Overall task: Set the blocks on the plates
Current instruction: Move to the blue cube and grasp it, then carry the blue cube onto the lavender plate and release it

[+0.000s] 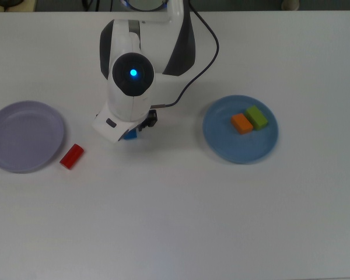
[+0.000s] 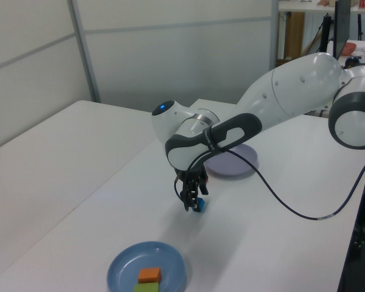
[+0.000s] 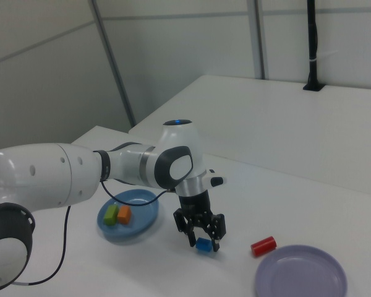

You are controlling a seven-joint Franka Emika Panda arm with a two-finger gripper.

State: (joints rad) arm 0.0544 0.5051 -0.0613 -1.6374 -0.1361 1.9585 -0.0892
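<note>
My gripper (image 3: 204, 241) is open and reaches down over the blue cube (image 3: 203, 245), one finger on each side of it, close to the table. In the top view the arm hides most of the blue cube (image 1: 130, 135). The red block (image 1: 71, 156) lies on the table just right of the lavender plate (image 1: 23, 137), which holds nothing. On the blue plate (image 1: 233, 149) at the top view's right the orange block (image 1: 241, 123) and the green block (image 1: 257, 116) lie side by side. The left view shows the gripper (image 2: 193, 204) at the cube (image 2: 198, 205).
The white arm (image 1: 131, 76) with its black cable reaches in from the table's far edge in the top view. In the right view the red block (image 3: 263, 245) lies just behind the lavender plate (image 3: 300, 278).
</note>
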